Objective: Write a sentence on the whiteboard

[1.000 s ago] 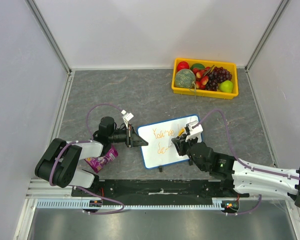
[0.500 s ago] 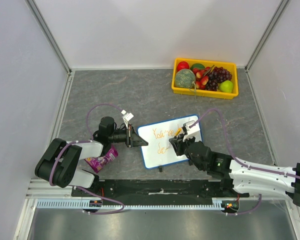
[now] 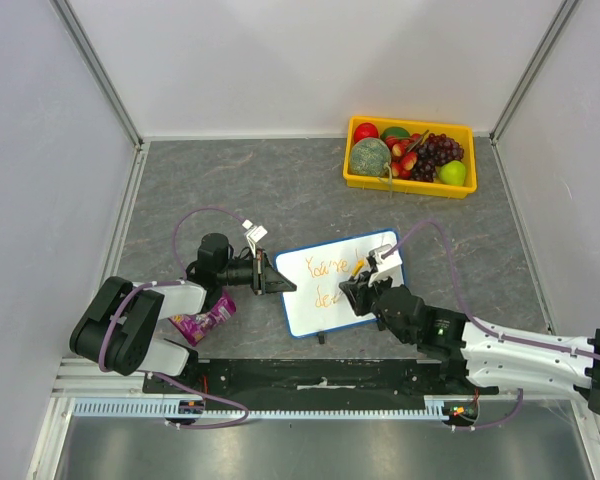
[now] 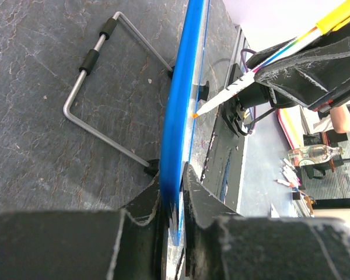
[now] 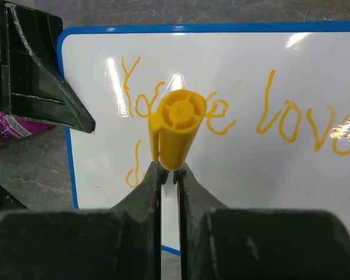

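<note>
Left wrist: whiteboard (image 4: 181, 116) edge between jaws, marker (image 4: 233, 93) touching.

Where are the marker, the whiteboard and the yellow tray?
marker (image 5: 176, 125): right wrist view, yellow back end.
whiteboard (image 3: 315, 315): top external view, bare white lower part.
yellow tray (image 3: 410, 186): top external view, near rim.

A grey stone-patterned table (image 3: 280, 190) carries a yellow tray (image 3: 400, 187) of fruit (image 3: 435, 152) at far right, a blue-framed whiteboard (image 3: 310, 310) propped mid-table, and a purple packet (image 3: 205, 320) at near left.
</note>
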Controlling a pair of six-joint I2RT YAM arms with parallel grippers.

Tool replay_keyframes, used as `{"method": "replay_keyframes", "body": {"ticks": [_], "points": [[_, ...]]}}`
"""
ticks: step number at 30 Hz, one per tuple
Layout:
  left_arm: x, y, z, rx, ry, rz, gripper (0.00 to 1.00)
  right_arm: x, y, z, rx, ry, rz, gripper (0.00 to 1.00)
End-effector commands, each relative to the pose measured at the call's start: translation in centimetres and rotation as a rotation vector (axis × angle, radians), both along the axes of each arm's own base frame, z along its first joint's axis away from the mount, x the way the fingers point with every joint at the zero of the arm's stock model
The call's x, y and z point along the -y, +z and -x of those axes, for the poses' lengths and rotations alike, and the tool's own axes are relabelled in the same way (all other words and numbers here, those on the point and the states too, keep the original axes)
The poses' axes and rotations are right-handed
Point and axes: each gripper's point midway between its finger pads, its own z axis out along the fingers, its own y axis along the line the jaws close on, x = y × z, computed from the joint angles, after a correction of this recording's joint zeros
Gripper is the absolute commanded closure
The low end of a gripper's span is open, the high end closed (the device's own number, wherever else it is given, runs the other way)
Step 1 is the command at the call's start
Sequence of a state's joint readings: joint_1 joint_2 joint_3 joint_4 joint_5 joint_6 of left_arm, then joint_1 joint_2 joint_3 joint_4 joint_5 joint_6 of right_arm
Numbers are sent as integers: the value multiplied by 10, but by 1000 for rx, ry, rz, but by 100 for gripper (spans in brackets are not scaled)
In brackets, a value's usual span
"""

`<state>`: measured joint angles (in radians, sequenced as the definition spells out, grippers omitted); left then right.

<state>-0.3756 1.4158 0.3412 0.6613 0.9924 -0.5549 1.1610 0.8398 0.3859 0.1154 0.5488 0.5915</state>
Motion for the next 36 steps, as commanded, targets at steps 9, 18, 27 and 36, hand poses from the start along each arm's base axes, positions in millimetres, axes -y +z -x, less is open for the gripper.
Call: {"method": "replay_keyframes", "body": {"ticks": [9, 18, 27, 36], "points": [[-5, -20, -4, 24, 27, -66, 98, 23, -1, -7, 18, -89, 38, 100], [-4, -19, -5, 27, 27, -65, 98, 20, 33, -11, 72, -88, -10, 100], [-4, -19, -4, 29, 24, -65, 98, 20, 42, -18, 100, -111, 2, 100], [-4, -19, -4, 25, 23, -65, 98, 18, 29, -19, 83, -107, 21, 100]]}}
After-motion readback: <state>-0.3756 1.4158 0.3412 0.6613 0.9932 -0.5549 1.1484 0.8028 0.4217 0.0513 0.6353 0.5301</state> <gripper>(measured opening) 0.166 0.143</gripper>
